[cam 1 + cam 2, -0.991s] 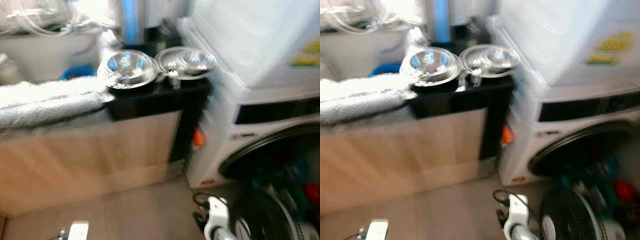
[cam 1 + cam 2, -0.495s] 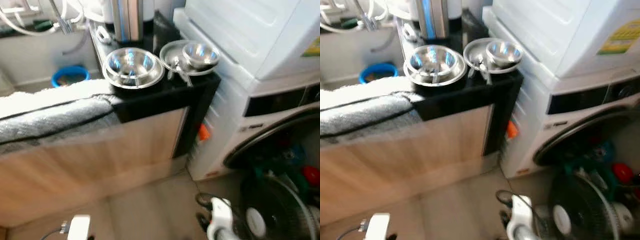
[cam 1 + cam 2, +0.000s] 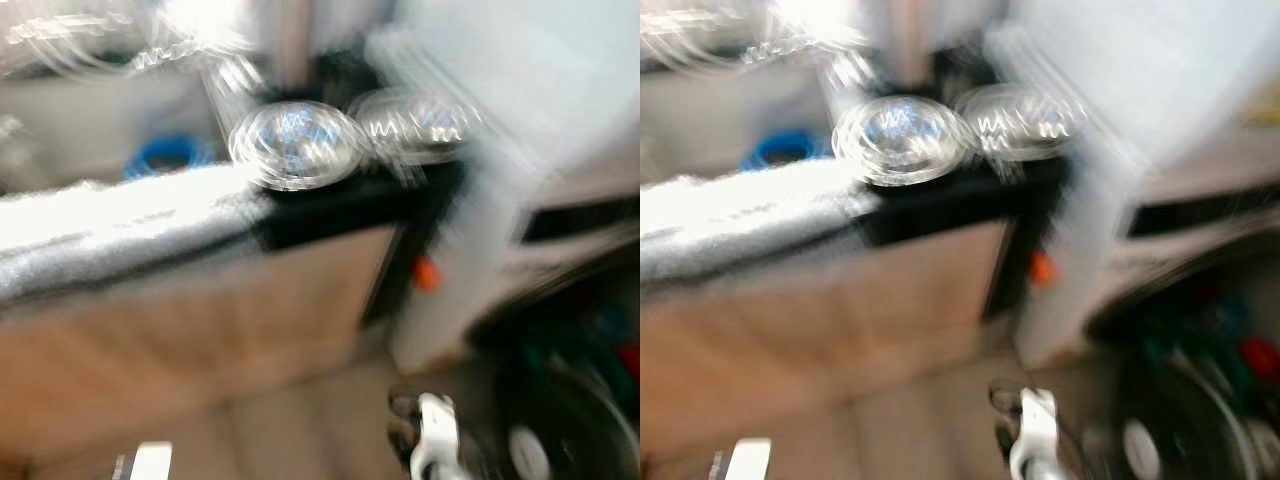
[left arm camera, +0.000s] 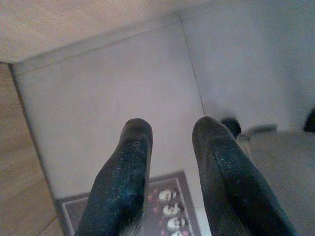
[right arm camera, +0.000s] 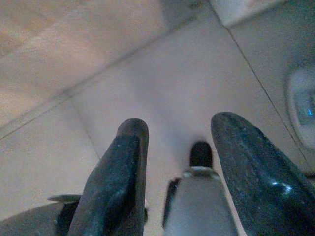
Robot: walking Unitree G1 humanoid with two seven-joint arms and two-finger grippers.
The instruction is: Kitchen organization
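Observation:
The head views are blurred by motion. A wide steel bowl (image 3: 295,145) sits on the black end of the counter (image 3: 340,205). Right beside it lies a steel plate (image 3: 420,120) with a smaller bowl on it. Both arms hang low, far below the counter. My left gripper (image 4: 170,132) is open and points down at grey floor tiles. My right gripper (image 5: 179,130) is also open over the floor, with nothing between its fingers.
A white washing machine (image 3: 560,180) stands right of the counter, with a fan (image 3: 560,430) on the floor before it. A pale towel (image 3: 110,225) drapes the counter above a wooden cabinet front (image 3: 200,310). A blue tub (image 3: 165,155) sits behind. A patterned mat (image 4: 167,206) lies on the floor.
The whole picture has shifted a little to the right and blurred, so the camera has moved. The bowls, plate and both hanging grippers stay as they were.

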